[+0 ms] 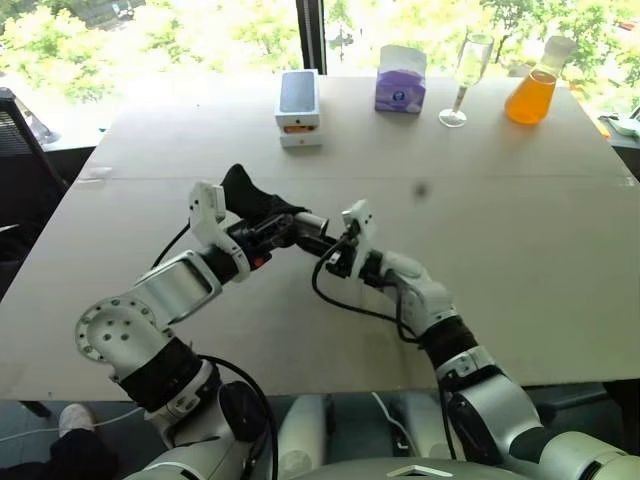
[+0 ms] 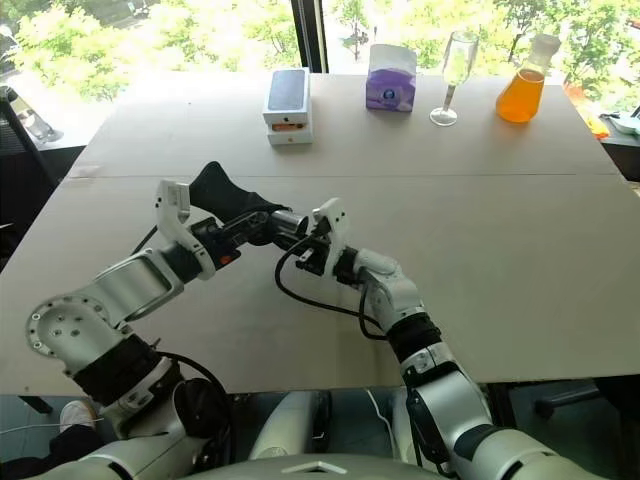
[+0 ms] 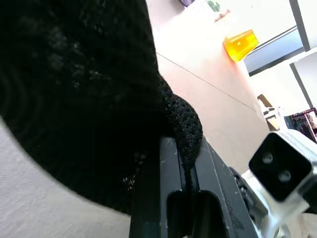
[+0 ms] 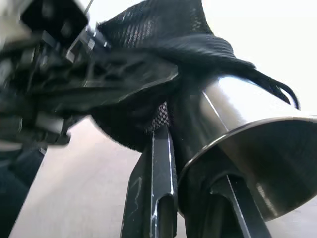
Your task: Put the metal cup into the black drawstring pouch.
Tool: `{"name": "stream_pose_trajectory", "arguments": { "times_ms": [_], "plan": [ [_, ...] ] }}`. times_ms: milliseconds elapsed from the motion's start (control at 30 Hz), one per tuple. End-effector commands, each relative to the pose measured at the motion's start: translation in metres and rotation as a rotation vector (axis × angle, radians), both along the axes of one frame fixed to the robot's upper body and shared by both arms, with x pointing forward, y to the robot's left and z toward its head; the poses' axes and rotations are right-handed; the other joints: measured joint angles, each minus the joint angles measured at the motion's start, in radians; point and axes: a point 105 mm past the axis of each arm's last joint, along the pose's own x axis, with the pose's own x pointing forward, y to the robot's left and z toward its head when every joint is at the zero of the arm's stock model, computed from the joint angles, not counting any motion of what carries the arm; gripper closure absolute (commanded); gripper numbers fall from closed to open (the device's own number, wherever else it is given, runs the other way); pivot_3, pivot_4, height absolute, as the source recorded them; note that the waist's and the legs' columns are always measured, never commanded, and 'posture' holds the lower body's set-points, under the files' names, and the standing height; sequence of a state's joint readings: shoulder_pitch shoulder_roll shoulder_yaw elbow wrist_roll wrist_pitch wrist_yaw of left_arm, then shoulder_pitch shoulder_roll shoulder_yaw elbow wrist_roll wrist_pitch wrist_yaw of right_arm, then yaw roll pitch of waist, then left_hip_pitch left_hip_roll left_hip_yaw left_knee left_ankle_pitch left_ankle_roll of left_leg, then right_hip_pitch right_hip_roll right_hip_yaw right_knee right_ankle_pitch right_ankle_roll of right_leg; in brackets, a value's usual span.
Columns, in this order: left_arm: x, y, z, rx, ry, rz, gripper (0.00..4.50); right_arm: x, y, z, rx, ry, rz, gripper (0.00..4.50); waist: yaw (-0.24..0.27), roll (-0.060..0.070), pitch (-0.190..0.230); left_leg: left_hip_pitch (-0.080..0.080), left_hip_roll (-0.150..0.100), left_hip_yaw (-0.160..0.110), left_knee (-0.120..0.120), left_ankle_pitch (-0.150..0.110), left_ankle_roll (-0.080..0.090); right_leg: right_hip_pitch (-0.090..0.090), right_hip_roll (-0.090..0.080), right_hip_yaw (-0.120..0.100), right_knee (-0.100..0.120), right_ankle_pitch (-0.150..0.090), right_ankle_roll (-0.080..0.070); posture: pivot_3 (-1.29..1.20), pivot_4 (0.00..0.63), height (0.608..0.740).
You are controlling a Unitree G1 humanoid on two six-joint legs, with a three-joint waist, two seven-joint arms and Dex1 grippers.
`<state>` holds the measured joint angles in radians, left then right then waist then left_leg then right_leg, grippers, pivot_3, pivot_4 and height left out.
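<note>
You've got both arms meeting above the near-middle of the table (image 1: 520,250), w/ the work held up off the surface so the pouch can hang free.

Left gripper (image 1: 272,228): fingers closed on the black drawstring pouch (image 1: 252,198), pinching fabric and cord at the mouth. That grip keeps the opening facing right, toward the other arm, while the rest of the bag bulges out to the far-left behind the fingers. In the left wrist view the cord (image 3: 184,124) runs down between the fingers, so the pinch looks to include the drawstring itself.

Right gripper (image 1: 330,246): fingers clamped on the metal cup (image 4: 237,144) at its wide rim end, one finger outside the wall, the other apparently inside. The narrow base leads, pointing left into the pouch. Right wrist view shows the base already under the black fabric, wide end and most of the wall still out. So the cup is partly in, not seated.

My read: taper-first is why it's held by the rim; small end finds the mouth easier. Risk: left pinch narrows the opening, fabric could bunch on the cup wall.

Far edge has the phone box (image 1: 298,108), tissue box (image 1: 400,78), stemmed glass (image 1: 466,80), orange flask (image 1: 532,92), all well apart from the work.
</note>
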<state>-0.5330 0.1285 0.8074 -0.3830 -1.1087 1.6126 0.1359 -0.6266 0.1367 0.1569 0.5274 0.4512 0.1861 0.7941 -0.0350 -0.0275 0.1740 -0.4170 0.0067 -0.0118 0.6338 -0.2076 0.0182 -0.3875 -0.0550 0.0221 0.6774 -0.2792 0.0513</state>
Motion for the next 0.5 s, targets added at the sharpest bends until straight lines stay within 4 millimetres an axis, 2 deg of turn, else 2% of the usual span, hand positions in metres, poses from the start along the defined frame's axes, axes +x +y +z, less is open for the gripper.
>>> {"name": "stream_pose_trajectory", "arguments": {
  "times_ms": [33,333,500],
  "plan": [
    [0.001,-0.005,0.007,-0.033,-0.019,-0.022,4.50,-0.009,0.018,0.032,0.139,-0.013,0.039,4.34,0.000,0.000,0.000,0.000,0.000,0.000,0.000,0.000,0.000,0.000,0.000,0.000,0.000,0.000,0.000,0.00,0.150,0.740],
    [0.012,-0.044,0.028,-0.134,-0.058,-0.123,4.50,-0.023,0.033,0.029,0.018,-0.157,0.081,4.34,0.000,0.000,0.000,0.000,0.000,0.001,0.000,0.000,-0.001,0.000,0.001,0.000,0.000,0.000,0.000,0.00,0.150,0.740],
    [0.013,-0.063,0.036,-0.178,-0.055,-0.171,4.50,-0.021,0.038,0.034,-0.053,-0.296,0.038,4.34,0.000,0.000,0.000,0.000,0.000,0.001,0.000,0.001,-0.001,0.000,0.001,0.000,0.000,0.000,0.000,0.00,0.150,0.740]
  ]
}}
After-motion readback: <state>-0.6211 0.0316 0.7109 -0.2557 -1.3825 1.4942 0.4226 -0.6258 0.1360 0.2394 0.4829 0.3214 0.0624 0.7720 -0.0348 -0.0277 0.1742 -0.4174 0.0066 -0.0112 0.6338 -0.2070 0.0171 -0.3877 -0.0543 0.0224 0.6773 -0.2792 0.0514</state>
